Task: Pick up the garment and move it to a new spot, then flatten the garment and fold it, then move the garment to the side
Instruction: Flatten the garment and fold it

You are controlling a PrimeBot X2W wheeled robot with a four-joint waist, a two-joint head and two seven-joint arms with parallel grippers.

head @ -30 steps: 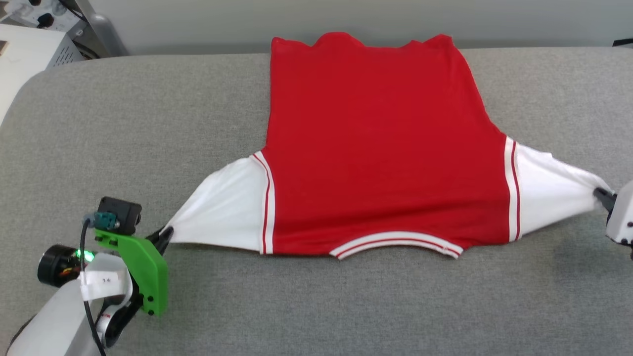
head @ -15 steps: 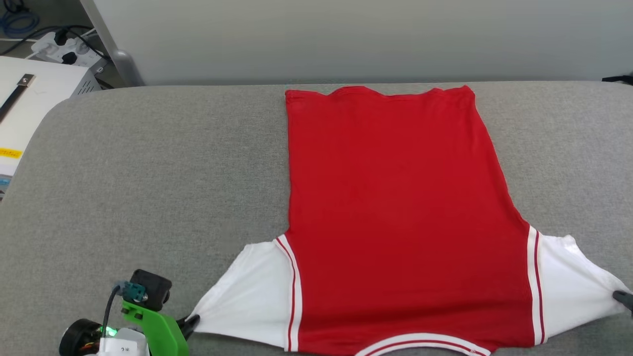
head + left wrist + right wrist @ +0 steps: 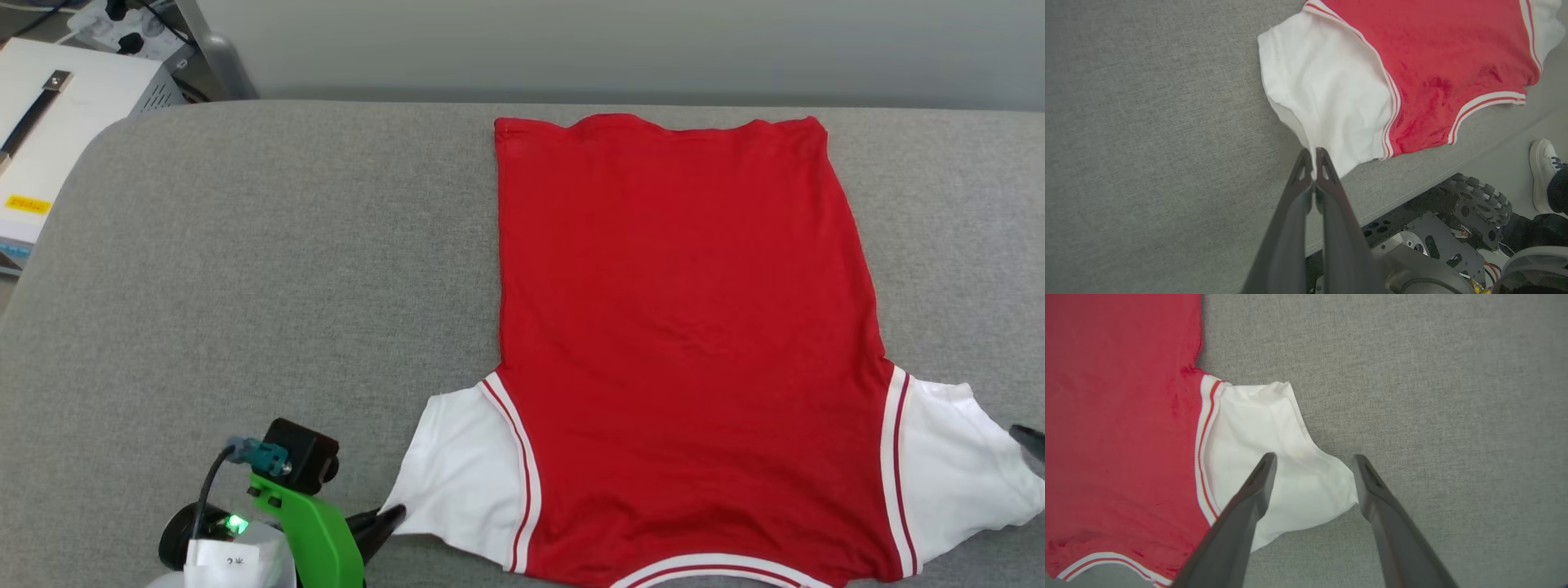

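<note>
The garment (image 3: 686,327) lies flat on the grey padded table (image 3: 286,269), plain red side up, hem at the far side and striped collar (image 3: 718,565) at the near edge. Its print is hidden. My left gripper (image 3: 1314,160) is shut on the tip of the white left sleeve (image 3: 461,474), low over the table. In the head view that gripper (image 3: 392,516) sits at the lower left behind its green bracket. My right gripper (image 3: 1314,458) hangs open over the slack right sleeve (image 3: 1274,457), touching nothing. One dark fingertip (image 3: 1030,439) shows at the right edge.
A white box (image 3: 57,122) and a power strip (image 3: 122,12) stand beyond the table's far left corner. A pale wall runs behind the table. Below the near edge are my wheeled base (image 3: 1478,196) and a person's white shoe (image 3: 1543,171).
The head camera has shifted. My right gripper has opened and let go of the right sleeve, which has gone slack. The left sleeve is less stretched, with my left gripper closer to the body.
</note>
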